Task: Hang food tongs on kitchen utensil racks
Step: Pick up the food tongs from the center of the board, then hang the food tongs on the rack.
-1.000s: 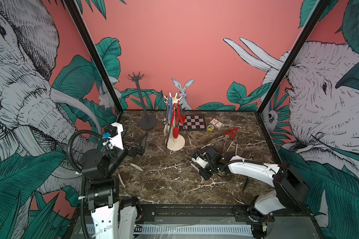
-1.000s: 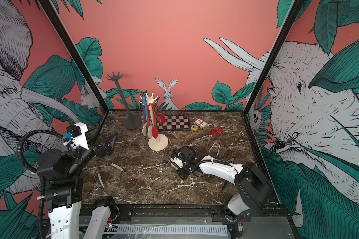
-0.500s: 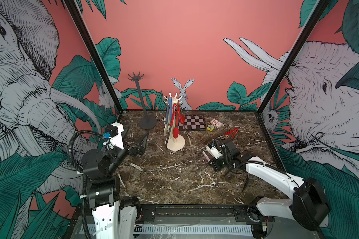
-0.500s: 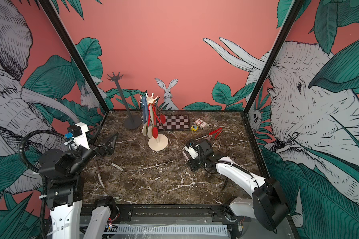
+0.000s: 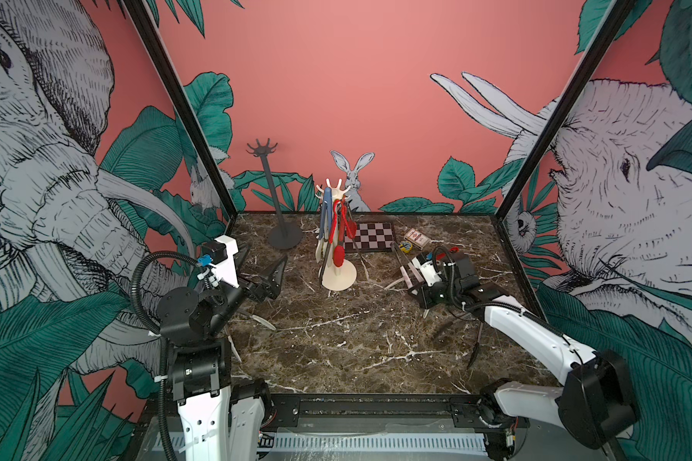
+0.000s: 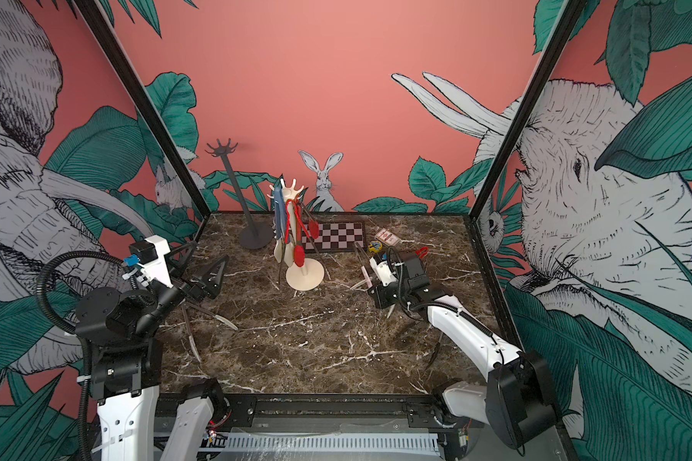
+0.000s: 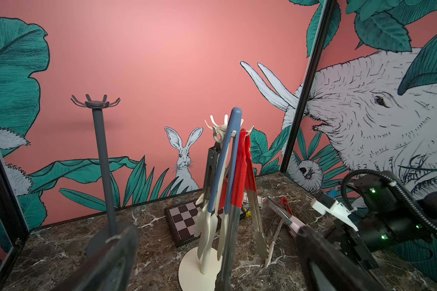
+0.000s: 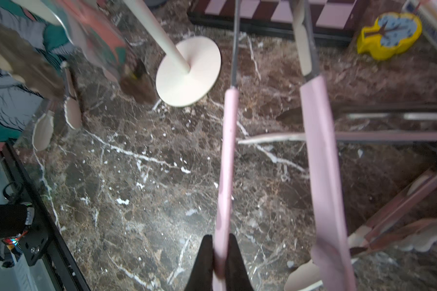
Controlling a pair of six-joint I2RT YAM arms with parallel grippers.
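Holding pink tongs (image 8: 318, 151) by one sleeved arm, right tool (image 8: 217, 262) clenched | over worktop (image 8: 136, 176) near cream rack (image 8: 187, 73) | left tool (image 5: 260, 263) released, empty | judged light, springy, slim; sleeve grips best.

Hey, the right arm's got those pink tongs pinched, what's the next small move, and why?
Probably lift the pink tongs higher and carry them toward the crown of the cream rack. The right gripper is shut on just one pink arm, low over the marble table, while the hooks sit well above. The dark grey rack stands empty but farther off.
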